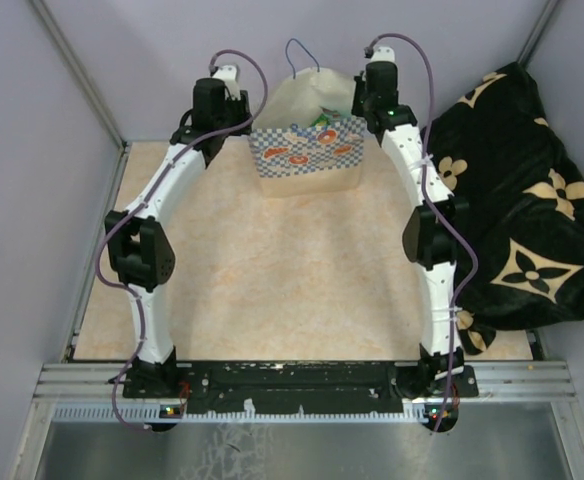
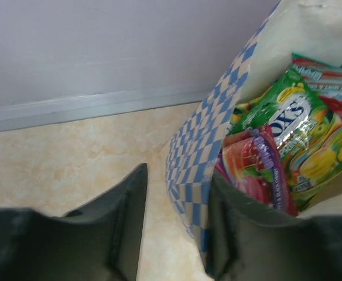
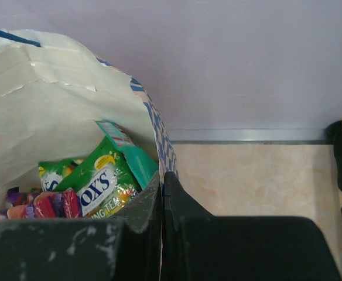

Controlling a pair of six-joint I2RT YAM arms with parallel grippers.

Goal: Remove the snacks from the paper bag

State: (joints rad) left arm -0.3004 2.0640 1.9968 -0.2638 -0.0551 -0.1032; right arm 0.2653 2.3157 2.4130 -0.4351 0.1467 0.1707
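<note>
Step in hand, by my reading: bracing bag mouth; 0 snacks out yet.
- paper bag [image 1: 307,150] upright at far centre of table [image 1: 302,270]
- snacks [image 2: 259,164] inside, green pouch [image 3: 101,181] on top
- right gripper [image 3: 162,178] clenched on right rim
- left gripper [image 2: 177,187] closing on left wall

Next likely needs: left gripper to close on left wall while right gripper steadies bag.

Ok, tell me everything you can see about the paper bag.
The paper bag stands upright toward the far end of the table, mouth open. It is cream-tan paper with a blue-white checkered band, red-orange prints and a thin blue cord handle. Glossy FOX'S pouches lie inside. The right gripper is pinched shut on one side wall; the left gripper straddles the opposite wall, jaws closing.
</note>
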